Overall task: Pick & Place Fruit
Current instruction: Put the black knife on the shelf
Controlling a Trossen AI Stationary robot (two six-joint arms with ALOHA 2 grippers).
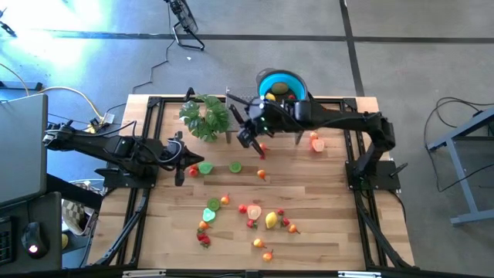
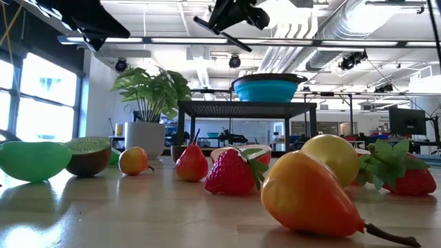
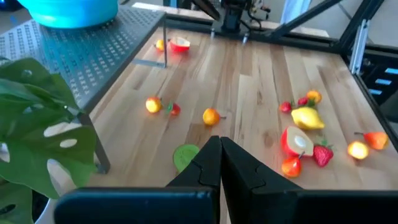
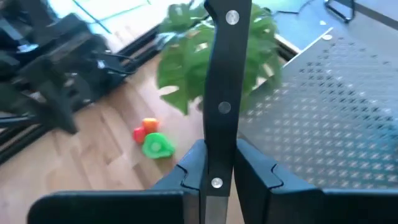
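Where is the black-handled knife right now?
The right gripper holds the knife by its handle, above the table's back middle in the high view, between the leafy plant and the blue bowl.

Two arms are being counted, each with one gripper: the left gripper point(image 1: 181, 168) and the right gripper point(image 1: 252, 139). One wooden table point(image 1: 332, 224) is being counted, and with it one blue bowl point(image 1: 281, 82), one perforated rack point(image 3: 93, 50), one leafy plant point(image 1: 205, 116) in one white pot point(image 2: 145, 139), and one black-handled knife point(image 4: 222, 74). Of the fruit lying on the table, four green pieces point(image 1: 204, 167) are being counted in the high view, along with one yellow lemon point(image 1: 271, 220). The small red and orange pieces point(image 1: 262, 175) are being counted at more than ten. They are bunched too closely for an exact figure.
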